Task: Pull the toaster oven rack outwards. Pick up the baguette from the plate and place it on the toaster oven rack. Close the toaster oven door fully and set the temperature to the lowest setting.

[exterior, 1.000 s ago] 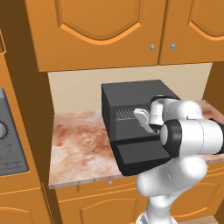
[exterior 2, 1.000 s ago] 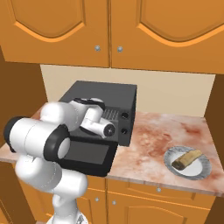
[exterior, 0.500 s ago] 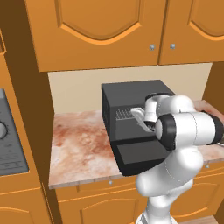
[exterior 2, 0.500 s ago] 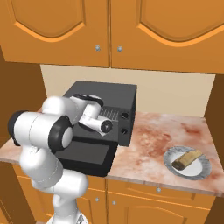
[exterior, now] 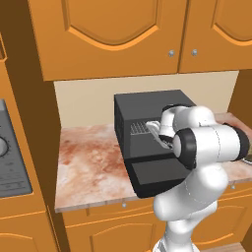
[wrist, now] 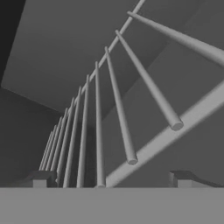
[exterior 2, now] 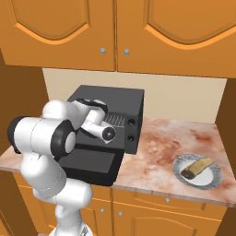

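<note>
The black toaster oven stands on the counter with its door folded down flat. My hand reaches into its mouth, level with the wire rack. In the hand view my gripper is open, one of its fingertips at each side of the rack's front bar, nothing pinched. The rack still sits inside the cavity. The baguette lies on the plate at the counter's right, well away from the hand.
Two round knobs sit on the oven's right control strip. Marbled counter lies free to the left of the oven. Wooden cabinets hang low above, and a grey appliance stands at the far left.
The arm's elbow has swung slightly leftward while the hand stays at the oven mouth by the rack. The jaws remain open.
</note>
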Tool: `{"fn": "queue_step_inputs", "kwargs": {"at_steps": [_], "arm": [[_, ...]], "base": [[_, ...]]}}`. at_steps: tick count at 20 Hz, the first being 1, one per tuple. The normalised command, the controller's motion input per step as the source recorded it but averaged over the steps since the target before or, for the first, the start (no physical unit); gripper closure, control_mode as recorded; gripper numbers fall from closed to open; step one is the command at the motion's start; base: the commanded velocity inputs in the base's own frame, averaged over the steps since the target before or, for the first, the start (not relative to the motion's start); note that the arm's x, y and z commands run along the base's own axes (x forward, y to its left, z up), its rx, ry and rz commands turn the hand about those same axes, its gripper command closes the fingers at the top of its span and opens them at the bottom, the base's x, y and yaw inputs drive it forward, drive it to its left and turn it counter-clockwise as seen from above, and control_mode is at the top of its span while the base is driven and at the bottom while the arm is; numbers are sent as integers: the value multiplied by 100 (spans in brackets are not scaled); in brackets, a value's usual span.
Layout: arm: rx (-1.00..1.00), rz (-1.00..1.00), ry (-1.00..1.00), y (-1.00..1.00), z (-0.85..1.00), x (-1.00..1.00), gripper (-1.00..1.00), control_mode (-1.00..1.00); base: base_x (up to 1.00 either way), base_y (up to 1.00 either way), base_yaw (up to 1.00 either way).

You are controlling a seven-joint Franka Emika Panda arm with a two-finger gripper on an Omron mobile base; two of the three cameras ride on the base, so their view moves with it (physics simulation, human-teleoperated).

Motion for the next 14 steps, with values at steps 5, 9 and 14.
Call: {"fn": "queue_step_inputs", "kwargs": {"at_steps": [5,9,14], "arm": [[0,-4,0,9,-10,24,-100,-100],[-10,-2,-1,5,-16,15,-100,-100],[-28,0,0,3,-3,-1,-100,-100]], "base": [[0,0,0],[0,0,0],[0,0,0]]}}
